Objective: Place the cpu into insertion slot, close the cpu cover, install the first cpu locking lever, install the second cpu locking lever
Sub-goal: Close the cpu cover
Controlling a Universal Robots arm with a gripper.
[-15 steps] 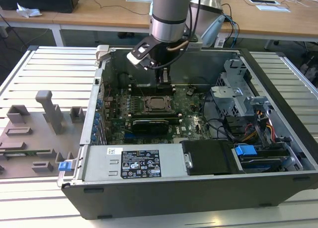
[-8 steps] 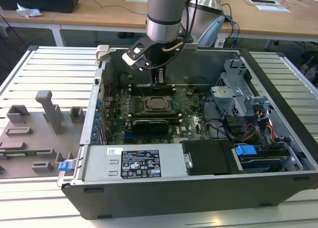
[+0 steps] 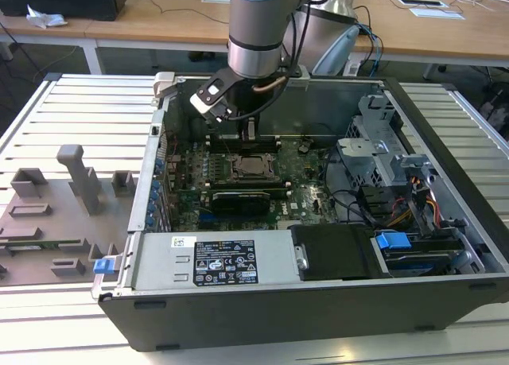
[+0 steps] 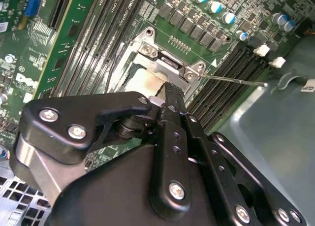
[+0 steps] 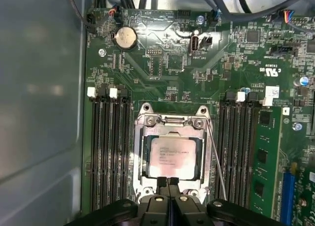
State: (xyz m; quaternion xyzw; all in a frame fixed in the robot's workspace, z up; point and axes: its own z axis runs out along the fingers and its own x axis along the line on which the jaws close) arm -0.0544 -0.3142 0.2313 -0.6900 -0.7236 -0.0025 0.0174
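Inside open computer case (image 3: 318, 309), chip (image 5: 171, 157) lies on green board (image 5: 162, 68), framed by closed metal cover (image 5: 139, 152); pincer (image 5: 168, 181) pressed together, tips at cover's edge.

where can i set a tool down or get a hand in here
Bare slatted table on the exterior view's left of the case, beyond the grey tray. Crowded: memory slots flank the cpu, the gripper at its edge; cables crowd the drive cage.

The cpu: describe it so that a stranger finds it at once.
Look inside the open computer case, at the green motherboard. Between two banks of long black memory slots lies the cpu: the one flat square with a pale silver top.
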